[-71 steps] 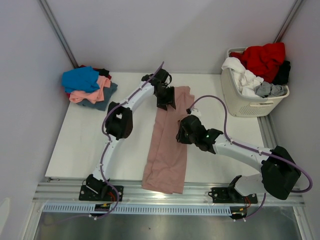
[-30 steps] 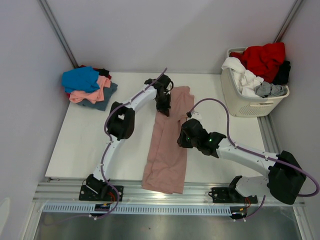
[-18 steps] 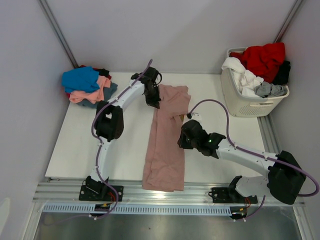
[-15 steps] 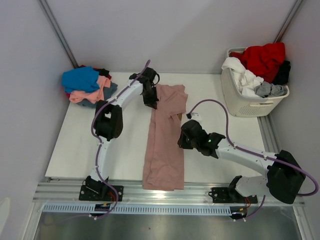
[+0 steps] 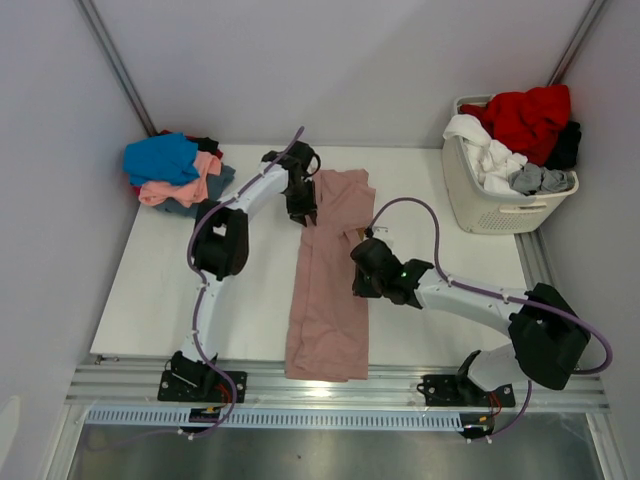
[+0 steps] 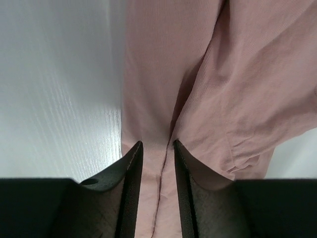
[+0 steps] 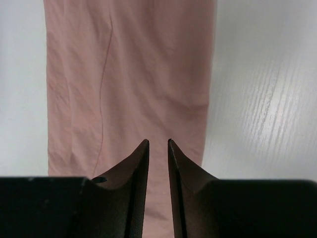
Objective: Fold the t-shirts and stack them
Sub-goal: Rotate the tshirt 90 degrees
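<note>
A dusty-pink t-shirt point(image 5: 330, 280) lies on the white table as a long narrow strip running from the back to the front edge. My left gripper point(image 5: 303, 212) hangs low over the strip's far left corner. In the left wrist view its jaws point(image 6: 157, 144) stand apart, with a seam of the pink cloth point(image 6: 198, 74) lying loose between them. My right gripper point(image 5: 356, 283) hovers over the strip's right edge at mid-length. It point(image 7: 158, 141) is narrowly open above flat pink cloth point(image 7: 129, 74), with nothing pinched. A pile of folded t-shirts point(image 5: 175, 172), blue on salmon, sits at the back left.
A white slatted laundry basket point(image 5: 500, 210) stands at the back right, holding red, white and grey clothes. Grey walls close in the table on three sides. A metal rail point(image 5: 340, 385) with the arm bases runs along the front edge.
My left gripper dragged the shirt's far end to the left, then opened and let the cloth go. The right gripper barely moved over the strip.
</note>
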You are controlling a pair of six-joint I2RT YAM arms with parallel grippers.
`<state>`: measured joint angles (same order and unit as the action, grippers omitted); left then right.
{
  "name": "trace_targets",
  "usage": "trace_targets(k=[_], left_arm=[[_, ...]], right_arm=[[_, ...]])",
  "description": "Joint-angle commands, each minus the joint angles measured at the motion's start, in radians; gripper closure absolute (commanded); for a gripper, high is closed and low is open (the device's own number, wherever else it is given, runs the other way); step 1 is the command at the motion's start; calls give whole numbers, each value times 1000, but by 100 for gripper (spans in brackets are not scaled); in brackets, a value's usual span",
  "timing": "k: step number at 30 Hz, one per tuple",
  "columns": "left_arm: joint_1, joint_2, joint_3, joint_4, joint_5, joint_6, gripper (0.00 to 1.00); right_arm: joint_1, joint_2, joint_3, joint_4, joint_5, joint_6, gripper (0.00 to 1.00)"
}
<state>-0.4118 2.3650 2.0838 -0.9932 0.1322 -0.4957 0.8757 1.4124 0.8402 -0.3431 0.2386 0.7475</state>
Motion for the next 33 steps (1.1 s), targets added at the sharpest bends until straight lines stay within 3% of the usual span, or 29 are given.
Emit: trace_targets(k=[1, 5, 10, 15, 17, 19, 21, 26, 33], left_arm=[[1, -106, -65, 68, -5, 19, 64], [1, -210, -195, 305, 150, 32, 62], [-1, -182, -217, 362, 369, 20, 61], [-4, -248, -361, 566, 474, -4, 59], [-4, -221, -285, 521, 440, -4, 57], [-2, -112, -144, 338, 390, 5, 58], [-2, -34, -50, 257, 376, 6, 59], [-2, -1, -39, 234, 339, -12, 59], [-1, 74, 119, 90, 245, 9, 58]], right_arm=[[6, 25, 54, -8, 25, -14, 75], [6, 46, 53, 15, 11, -30, 74], [6, 100, 42, 58, -53, -39, 75], [6, 145, 28, 87, -96, -39, 79], [8, 157, 30, 93, -110, -40, 81], [6, 163, 31, 101, -125, -40, 83], [6, 171, 34, 99, -137, -40, 86], [6, 169, 34, 66, -133, -37, 93], [8, 163, 43, -20, -79, -23, 98]])
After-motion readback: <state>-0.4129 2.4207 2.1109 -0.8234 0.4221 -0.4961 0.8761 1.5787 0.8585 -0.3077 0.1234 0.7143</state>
